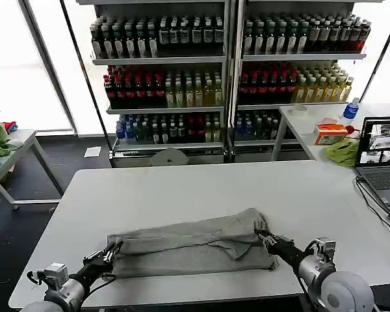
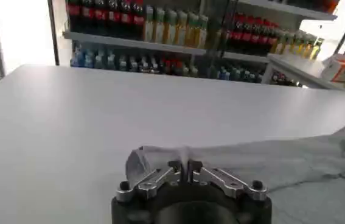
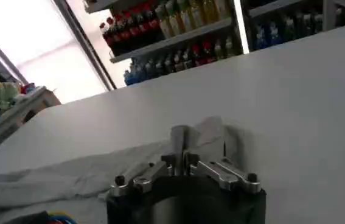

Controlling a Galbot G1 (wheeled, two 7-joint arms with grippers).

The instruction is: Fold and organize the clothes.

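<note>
A light gray shirt (image 1: pixel 195 244) lies folded into a long band across the near half of the white table (image 1: pixel 182 188). My left gripper (image 1: pixel 112 251) is shut on the shirt's left end, and in the left wrist view the cloth (image 2: pixel 282 161) is pinched between the left gripper's (image 2: pixel 185 170) fingers. My right gripper (image 1: pixel 265 238) is shut on the shirt's right end. In the right wrist view a fold of the shirt (image 3: pixel 99 173) rises between the right gripper's (image 3: pixel 182 159) closed fingers, with a bit of coloured print (image 3: pixel 56 217) at the frame's edge.
A laptop (image 1: pixel 380 159) with its cable sits at the table's right edge. A side table (image 1: pixel 312 120) at the back right carries a green cloth (image 1: pixel 341 153), an orange box and a bottle. Drink shelves (image 1: pixel 227 71) stand behind. Another table with clothes (image 1: pixel 0 146) is at the left.
</note>
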